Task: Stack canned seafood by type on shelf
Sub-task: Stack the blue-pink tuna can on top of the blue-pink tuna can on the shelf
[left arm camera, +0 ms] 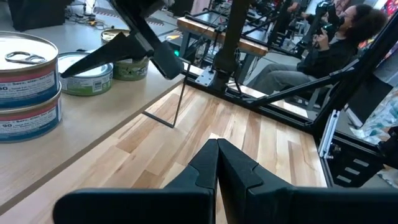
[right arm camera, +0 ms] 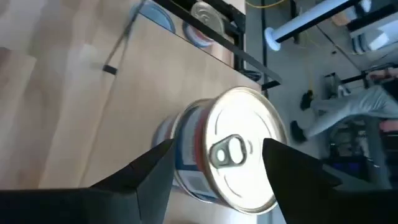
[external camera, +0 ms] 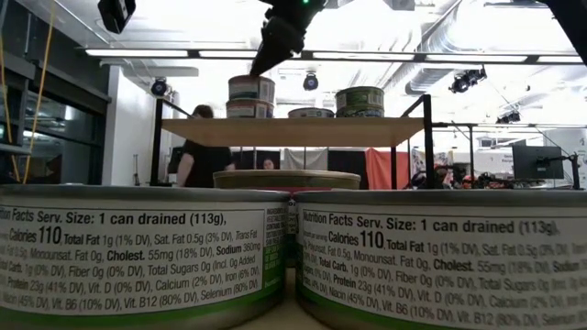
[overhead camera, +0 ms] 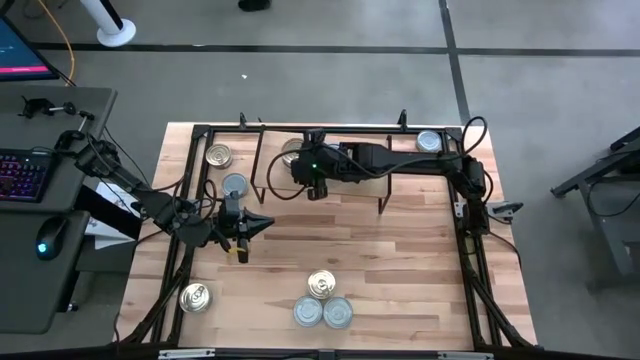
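Observation:
The light-wood shelf [overhead camera: 345, 188] [external camera: 293, 131] stands at the table's far side. On its left end sits a stack of two pull-tab tins [right arm camera: 239, 149] [left arm camera: 28, 81] [external camera: 250, 96]. Beside it are a flat tin [external camera: 310, 113] and green-labelled tins [external camera: 359, 101]. My right gripper [overhead camera: 303, 165] [right arm camera: 217, 149] [left arm camera: 134, 53] hovers open over the shelf at the stack, its fingers spread over the top tin. My left gripper [overhead camera: 262, 226] [left arm camera: 217, 144] is shut and empty above the table, near-left of the shelf.
Loose tins rest on the tabletop: a gold one [overhead camera: 218, 155] and a pale one [overhead camera: 234, 184] left of the shelf, one at the far right [overhead camera: 428, 141], one at the near left [overhead camera: 195, 297], and three clustered at the near edge [overhead camera: 322, 302]. A person sits beyond the table [left arm camera: 336, 43].

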You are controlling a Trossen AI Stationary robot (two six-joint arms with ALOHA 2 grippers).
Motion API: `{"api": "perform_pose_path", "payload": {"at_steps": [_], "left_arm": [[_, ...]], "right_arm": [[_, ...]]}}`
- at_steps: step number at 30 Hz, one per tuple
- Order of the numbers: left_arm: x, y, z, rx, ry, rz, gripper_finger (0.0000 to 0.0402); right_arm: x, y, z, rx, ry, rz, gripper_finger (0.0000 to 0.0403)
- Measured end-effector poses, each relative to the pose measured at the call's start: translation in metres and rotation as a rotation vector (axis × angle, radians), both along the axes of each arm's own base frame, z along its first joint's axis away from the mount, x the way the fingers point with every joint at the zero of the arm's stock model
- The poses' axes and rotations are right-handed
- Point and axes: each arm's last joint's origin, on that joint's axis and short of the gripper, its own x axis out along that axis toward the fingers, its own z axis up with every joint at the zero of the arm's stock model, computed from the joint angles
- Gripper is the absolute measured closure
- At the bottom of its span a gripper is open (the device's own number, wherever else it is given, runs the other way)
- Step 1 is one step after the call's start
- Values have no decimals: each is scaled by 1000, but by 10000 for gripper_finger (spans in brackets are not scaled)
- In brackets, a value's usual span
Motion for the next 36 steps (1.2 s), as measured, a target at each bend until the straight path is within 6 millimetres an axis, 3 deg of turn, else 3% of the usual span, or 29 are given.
{"api": "perform_pose_path", "payload": {"at_steps": [9,14,20,22,28,36], "left_arm": [[1,1,0,0,0,8,401],[4,5,0,-34,3,-15,402],[13,8,-6,-44,57,-123,401],[18,7,-11,-37,86,-151,401],[43,-7,-39,-47,179,-251,401],[98,-37,-96,-60,73,-271,401]], "right_arm": [[-15,14,34,205,-82,1,175],[-28,34,29,416,64,24,224],[-39,83,-7,648,301,113,365],[-47,103,-24,735,397,134,392],[-103,160,-80,844,642,49,397],[-153,187,-99,1035,355,-182,401]]}}
